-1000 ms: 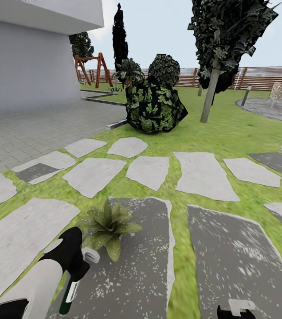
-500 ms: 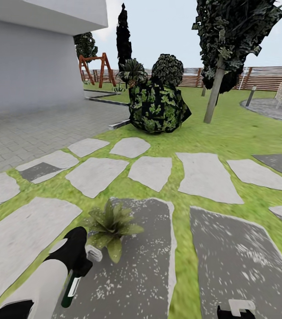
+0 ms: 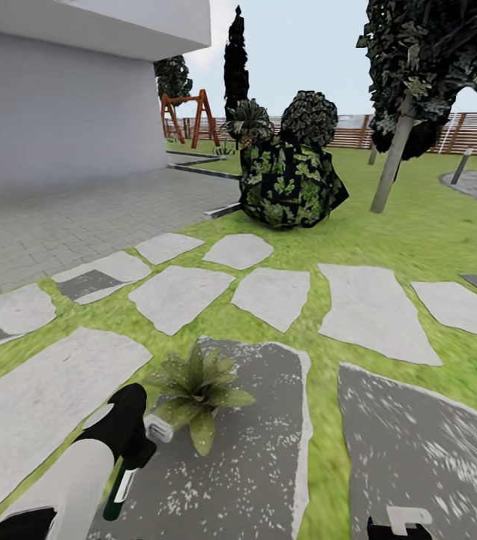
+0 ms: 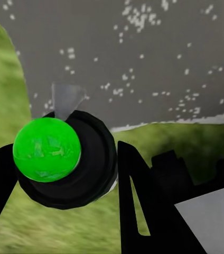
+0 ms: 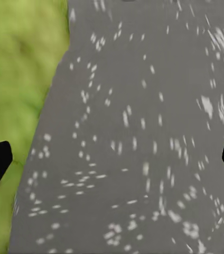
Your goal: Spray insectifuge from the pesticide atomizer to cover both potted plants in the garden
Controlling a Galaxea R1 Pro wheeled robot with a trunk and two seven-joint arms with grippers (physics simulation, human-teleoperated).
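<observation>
A big dark leafy shrub (image 3: 289, 184) sits on the lawn (image 3: 388, 240) ahead, a slim-trunked tree (image 3: 418, 82) beside it toward the brown slatted fence (image 3: 418, 131), with a grey house wall (image 3: 58, 112) and paved yard off to the left and a red swing frame (image 3: 186, 116) far back. Nearer, irregular grey stepping slabs (image 3: 373, 307) cross the grass, and the closest ones are dark and speckled white. On the near dark slab (image 3: 246, 457) stands one potted plant (image 3: 197, 386), a low rosette of pointed green leaves, its pot mostly hidden under the foliage. The left gripper (image 3: 130, 442) hangs just beside the plant's near side, its jaws clenched on the pesticide atomizer (image 3: 118, 491), a slim dark bottle that hangs below the hand in the head view. A pale cylindrical part juts from the hand toward the leaves, so I judge the bottle is held this way to aim its spray at the rosette from close by. The left wrist view looks over a bright green ball on a round black cap (image 4: 64, 159) at the edge where slab meets grass. The right gripper (image 3: 400, 525) waits low at the frame edge above the other dark slab (image 5: 143, 132), jaws spread wide with nothing between them, apparently kept out of the way.
</observation>
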